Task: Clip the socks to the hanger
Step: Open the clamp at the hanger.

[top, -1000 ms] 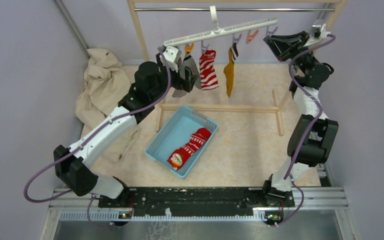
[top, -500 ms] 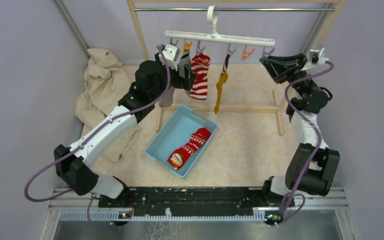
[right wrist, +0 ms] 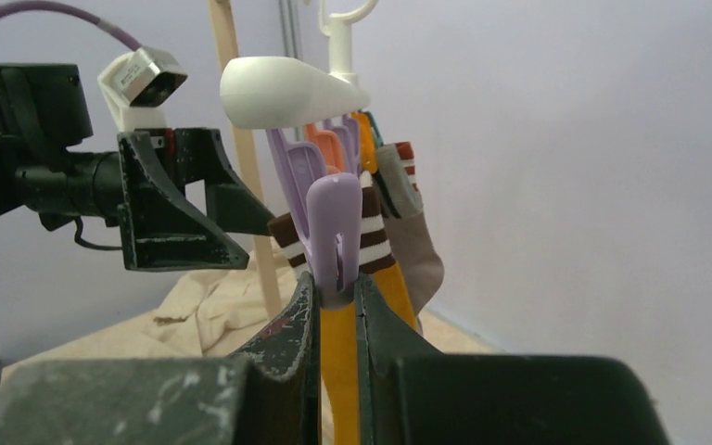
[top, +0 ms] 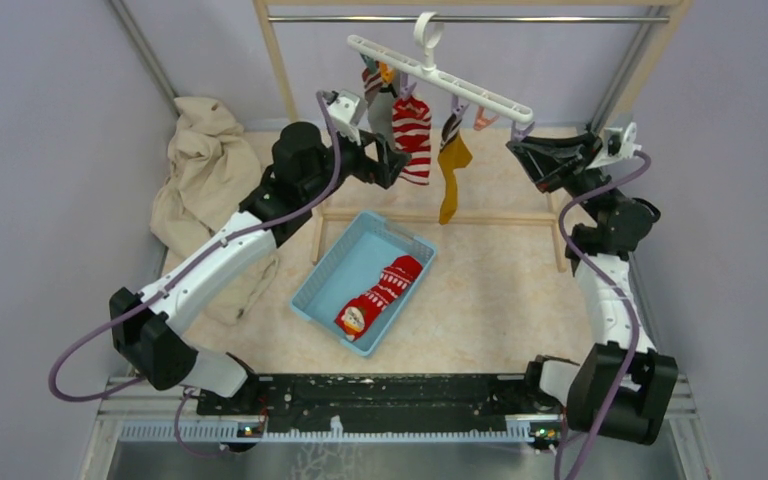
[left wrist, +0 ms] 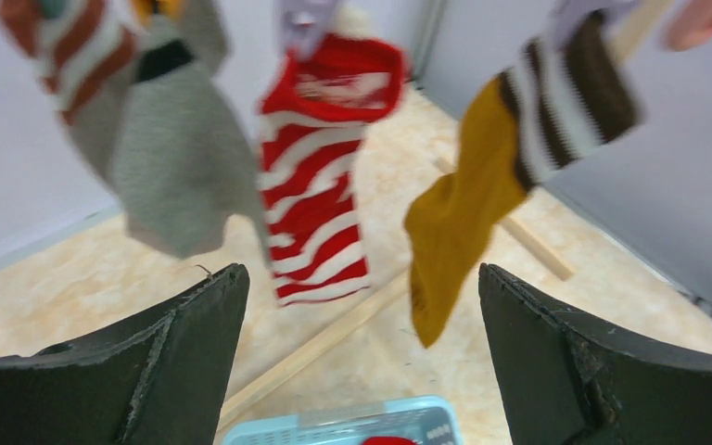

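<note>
I am holding my left hand (top: 392, 168) spread wide and empty beside the hanger (top: 460, 85), where the mustard sock (top: 450, 175) is already hanging. The red patterned sock (top: 380, 293) is lying below that hand and back toward me in the blue basket (top: 348, 262), its length running along the basket. My right hand (top: 516, 152), farther off, is clenched at the end peg (right wrist: 334, 232).
</note>
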You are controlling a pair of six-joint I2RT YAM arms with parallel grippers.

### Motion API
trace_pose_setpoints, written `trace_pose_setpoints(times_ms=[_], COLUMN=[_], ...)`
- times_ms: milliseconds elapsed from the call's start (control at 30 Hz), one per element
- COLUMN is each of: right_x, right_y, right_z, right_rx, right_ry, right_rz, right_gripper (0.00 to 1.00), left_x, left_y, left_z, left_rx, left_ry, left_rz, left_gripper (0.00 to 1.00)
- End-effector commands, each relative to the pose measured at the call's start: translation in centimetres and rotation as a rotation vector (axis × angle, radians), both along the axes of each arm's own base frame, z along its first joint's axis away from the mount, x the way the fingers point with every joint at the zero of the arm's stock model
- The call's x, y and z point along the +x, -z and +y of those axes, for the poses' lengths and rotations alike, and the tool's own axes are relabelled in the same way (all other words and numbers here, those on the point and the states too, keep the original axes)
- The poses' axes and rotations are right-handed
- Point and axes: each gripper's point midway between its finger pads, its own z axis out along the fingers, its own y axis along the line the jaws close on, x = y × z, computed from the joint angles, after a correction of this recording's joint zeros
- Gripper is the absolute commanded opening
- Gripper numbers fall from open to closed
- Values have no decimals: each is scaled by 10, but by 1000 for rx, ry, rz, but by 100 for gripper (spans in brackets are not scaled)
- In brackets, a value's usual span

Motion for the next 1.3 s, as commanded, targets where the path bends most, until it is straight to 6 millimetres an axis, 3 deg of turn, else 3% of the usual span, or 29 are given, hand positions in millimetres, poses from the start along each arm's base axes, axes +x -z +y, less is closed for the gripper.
trace_pose_setpoints(times_ms=[0, 233, 400, 600, 767, 867, 1000, 1267], right_x=[-19, -29, -39, -49, -38, -36, -32, -33], right_y=[-6, -1, -2, 0, 7, 5, 4, -1], right_z=[19, 34, 42, 46, 53, 50, 43, 43], right_rx=[-62, -107, -90, -57, -147, -165, -172, -158], right_ry=[36, 22, -69, -71, 73, 131, 194, 219], right_rz=[-50, -27, -17, -32, -3, 0, 13, 16], right_gripper=[0, 0, 0, 0, 0, 0, 0, 0], left_x=[-42, -102, -125, -128, -122, -118, -114, -120], left_y=[-43, -83, -100, -108, -107, -107, -102, -100], left_z=[-38, -83, -95, -97, -101, -106, -115, -126], left_rx=[-129, -184, -211, -273, -332, -352, -345, -357], left_ry=[217, 450, 575, 581, 525, 481, 443, 293], left_rz=[-48, -177, -265, -254, -209, -190, -179, -300], left_gripper=[98, 99, 99, 98, 96, 90, 89, 88])
